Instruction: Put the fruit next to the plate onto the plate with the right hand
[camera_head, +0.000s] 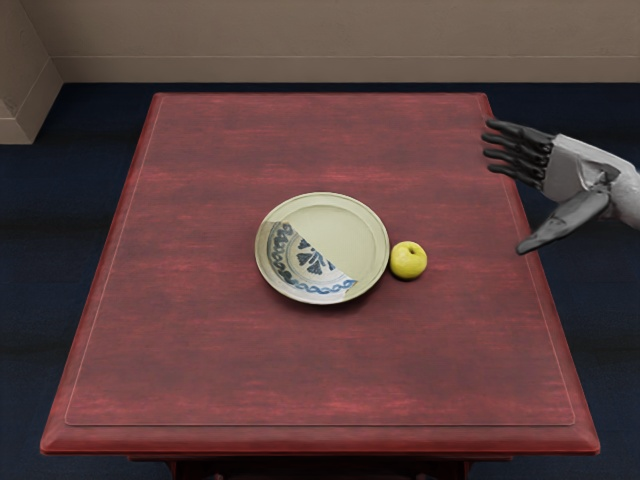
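red table (200, 350): fruit (408, 260) beside plate (340, 222)

Looked down at a slant on a rectangular wooden table (200, 350), stained a deep reddish brown, with streaked grain, rounded corners and a darker rim. Noted a thin pale line (300, 421) running just inside that rim along the near edge and up both sides, like the border of a clear sheet lying flat on the top. Saw a dark blue floor (60, 300) around the table on every side in view. Found a beige wall (300, 25) across the far end, met at the floor by a baseboard (300, 68) of similar colour. Caught, at the far left, a beige block (18, 80) jutting forward from the wall, with its own stepped base resting on the floor.
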